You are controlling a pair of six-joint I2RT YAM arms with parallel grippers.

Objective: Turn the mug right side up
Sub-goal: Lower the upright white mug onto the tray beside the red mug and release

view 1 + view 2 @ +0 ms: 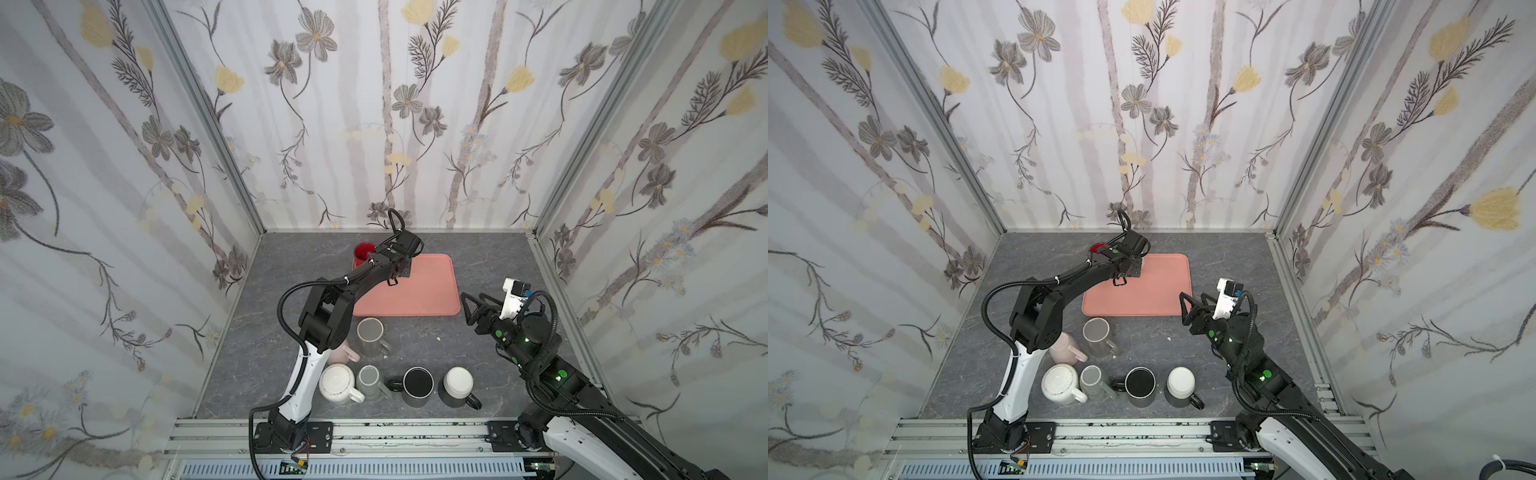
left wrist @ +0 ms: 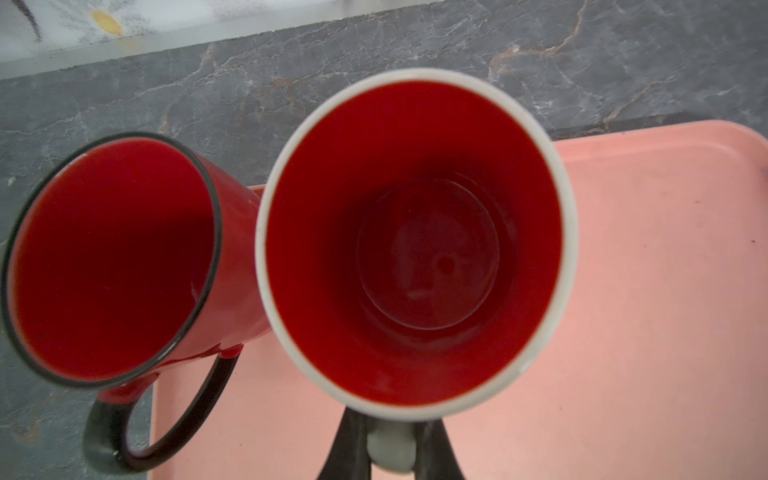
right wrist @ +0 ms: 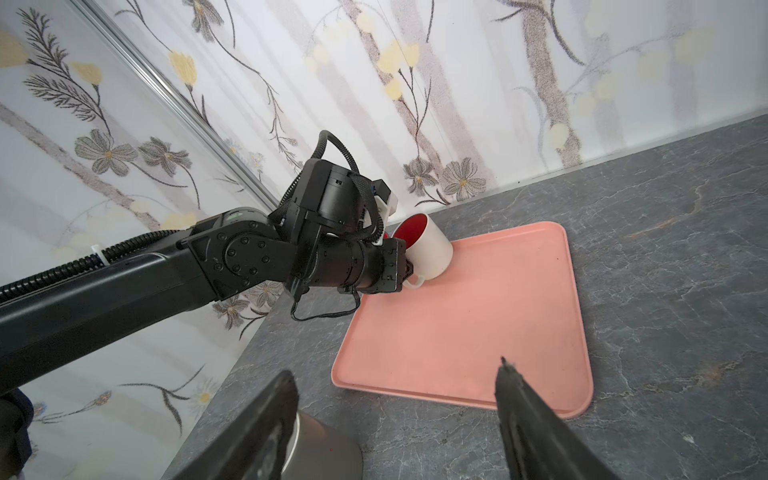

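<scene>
The left hand [image 2: 390, 440] was pinched shut on the handle [image 2: 390, 455] of the white mug [image 3: 428, 245]. The mug was tilted at the upper-left corner of the pink tray [image 3: 478, 332], mouth turned up-left. A little more righting was judged needed. The right hand [image 3: 395, 368], spread, was seen well apart.

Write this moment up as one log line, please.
left gripper: shut on handle of white mug | white mug: tilted, mouth upward, at corner of pink tray | right gripper: open, empty, near tray
</scene>
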